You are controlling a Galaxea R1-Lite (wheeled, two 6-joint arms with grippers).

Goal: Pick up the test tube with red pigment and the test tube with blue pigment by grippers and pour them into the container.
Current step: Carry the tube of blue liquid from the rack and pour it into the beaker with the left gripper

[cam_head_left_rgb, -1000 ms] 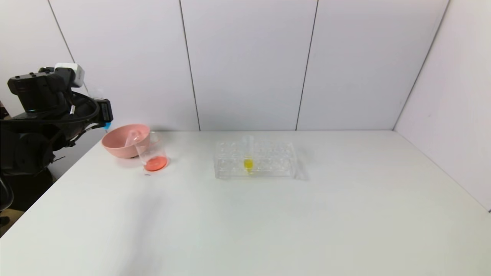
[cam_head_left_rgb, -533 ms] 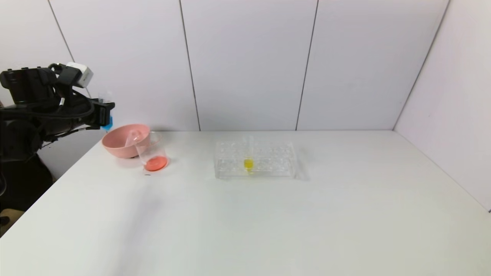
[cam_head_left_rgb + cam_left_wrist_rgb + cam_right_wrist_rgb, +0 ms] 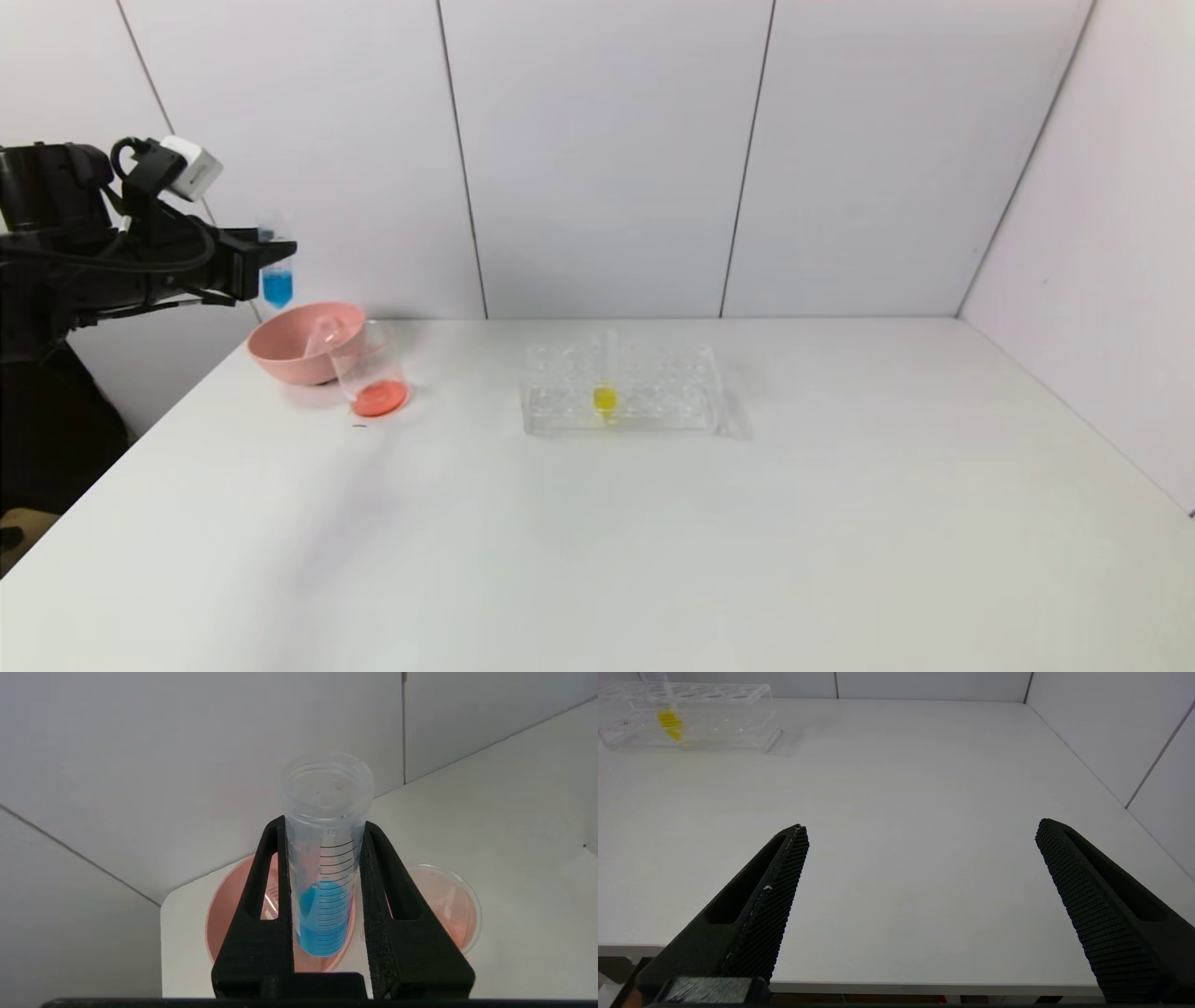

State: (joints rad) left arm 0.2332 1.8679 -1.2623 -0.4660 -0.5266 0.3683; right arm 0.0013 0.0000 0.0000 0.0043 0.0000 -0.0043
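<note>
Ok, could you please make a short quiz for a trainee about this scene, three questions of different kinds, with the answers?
1. True or false: the left hand is shut on the test tube with blue pigment.
2. Which liquid already lies in the container? A) yellow B) red-orange C) blue
3. Fill in: the tube with yellow liquid stands in the clear ____.

Key: 1 true. 2 B. 3 rack. The right hand is open, parked over the table's near edge.
</note>
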